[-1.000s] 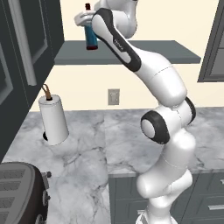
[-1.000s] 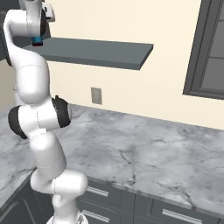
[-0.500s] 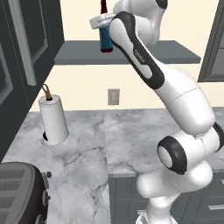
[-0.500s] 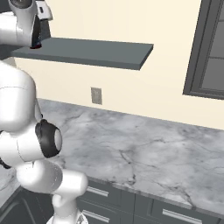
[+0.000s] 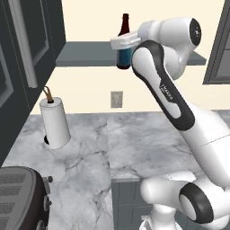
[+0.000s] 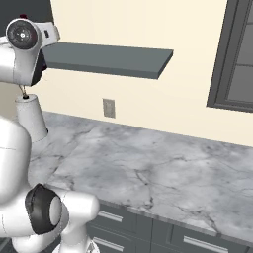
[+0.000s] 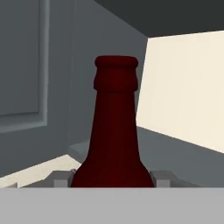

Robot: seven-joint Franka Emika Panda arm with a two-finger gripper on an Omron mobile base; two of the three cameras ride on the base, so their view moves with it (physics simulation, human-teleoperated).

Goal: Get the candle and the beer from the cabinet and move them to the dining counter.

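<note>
Hand (image 5: 124, 45) gripping slim dark glass beer (image 5: 124, 41), flat grey cabinet (image 5: 90, 54)

The arm (image 5: 179, 112) is glossy white, built of rounded tube-like segments. Dark grey bands wrap its joints, and one round dark cap sits at 5 o'clock in the left base view. A long dark strip along one link bears small white lettering.

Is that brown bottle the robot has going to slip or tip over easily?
The beer looks like smooth glass, so it could be slippery, though the gripper seems closed around its body. It is tall and slim with a long neck, so it would probably tip easily if set down crooked. Glass likely breaks if dropped.
</note>
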